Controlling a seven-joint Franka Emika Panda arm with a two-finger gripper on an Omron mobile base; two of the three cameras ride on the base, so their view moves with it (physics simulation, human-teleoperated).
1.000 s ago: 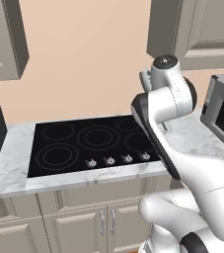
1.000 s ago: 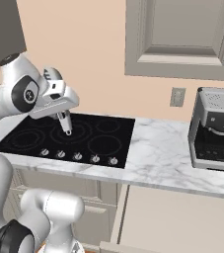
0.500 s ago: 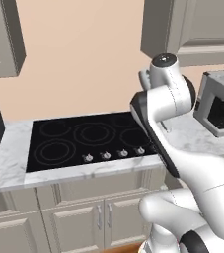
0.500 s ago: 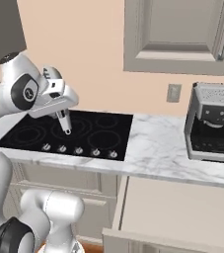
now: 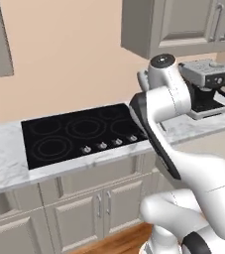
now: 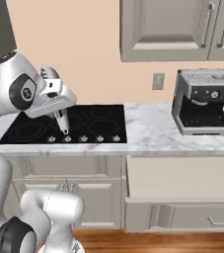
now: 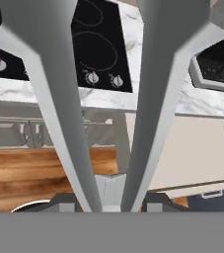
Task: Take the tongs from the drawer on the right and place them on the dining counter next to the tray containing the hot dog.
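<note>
My gripper (image 6: 59,115) is shut on the tongs (image 6: 63,124), which hang point-down over the floor in front of the counter. In the hand view the tongs' two long silver-grey arms (image 7: 52,94) spread up from their joined end at my gripper (image 7: 109,197). The drawer (image 6: 182,179) stands pulled out below the marble top at the right, its light beige inside bare, also seen in the hand view (image 7: 197,153). The dining counter, the tray and the hot dog are out of view.
A steel coffee machine (image 6: 202,101) stands on the marble top (image 6: 148,133) right of the cooktop, above the drawer. Wall cabinets (image 6: 177,27) hang overhead. Paired cabinet doors (image 5: 101,206) sit under the cooktop. Wooden floor (image 7: 29,173) lies below.
The base has driven, so both base views have shifted: the coffee machine and the pulled-out drawer have come further into the picture. The arm's pose and its hold on the tongs are unchanged.
</note>
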